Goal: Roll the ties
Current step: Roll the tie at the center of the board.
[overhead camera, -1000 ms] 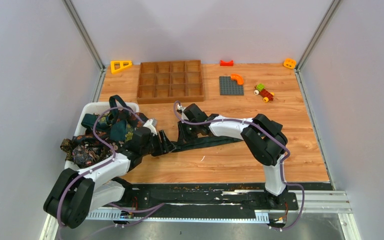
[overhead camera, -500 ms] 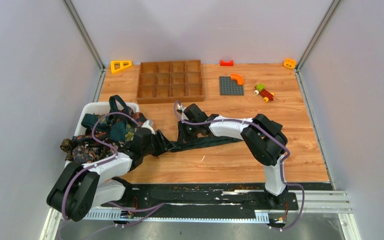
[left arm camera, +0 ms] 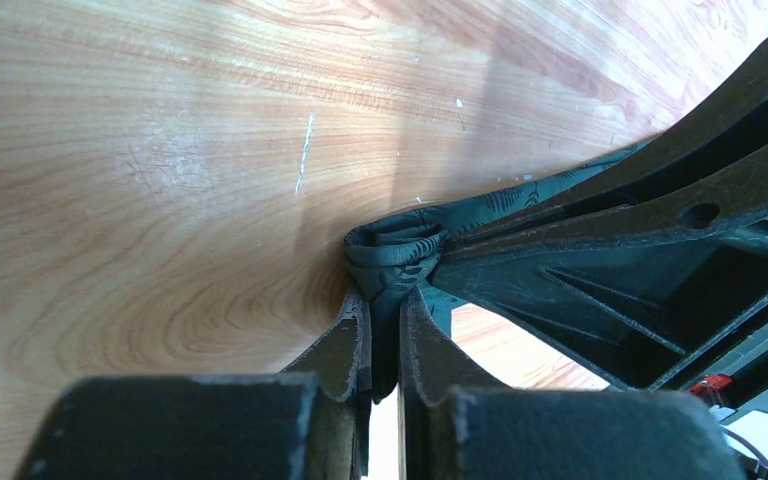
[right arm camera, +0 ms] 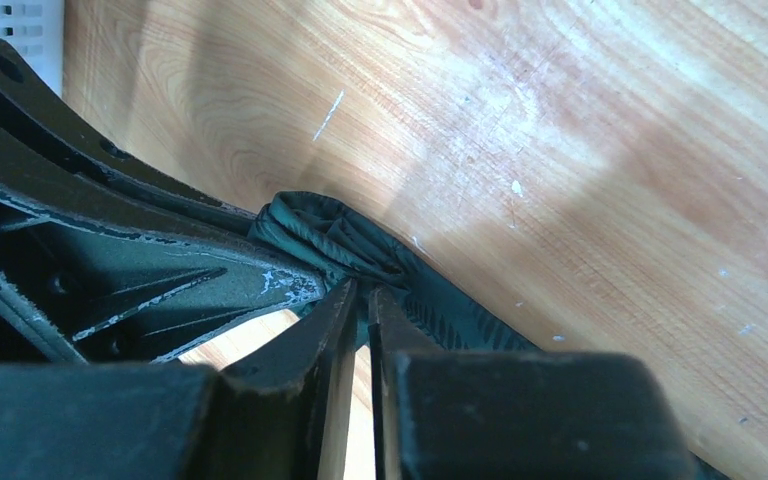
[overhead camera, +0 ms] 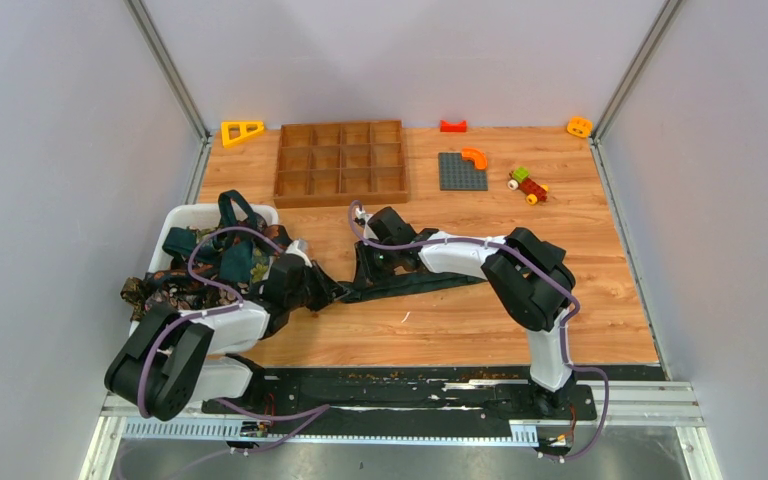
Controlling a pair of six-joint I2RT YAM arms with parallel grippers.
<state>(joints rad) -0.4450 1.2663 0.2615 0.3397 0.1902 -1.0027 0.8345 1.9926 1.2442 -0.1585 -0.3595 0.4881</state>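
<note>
A dark green tie [overhead camera: 430,281] lies flat on the wooden table, its left end wound into a small roll [left arm camera: 395,245] [right arm camera: 320,232]. My left gripper [overhead camera: 338,290] [left arm camera: 385,292] is shut on the fabric at that roll. My right gripper [overhead camera: 365,272] [right arm camera: 362,288] meets it from the other side, its fingers nearly together and pinching the same tie just behind the roll. More ties [overhead camera: 230,255], teal and dark, fill a white bin [overhead camera: 185,213] at the left, and a brown patterned one [overhead camera: 165,295] hangs over its left edge.
A wooden compartment tray [overhead camera: 340,163] stands at the back. A grey baseplate [overhead camera: 460,172], a toy car [overhead camera: 528,185], a yellow triangle [overhead camera: 241,131], a red piece [overhead camera: 452,126] and an orange piece [overhead camera: 579,127] lie along the far edge.
My left gripper has closed on the rolled end of the tie, and its arm has swung slightly. The right arm has stayed in place.
</note>
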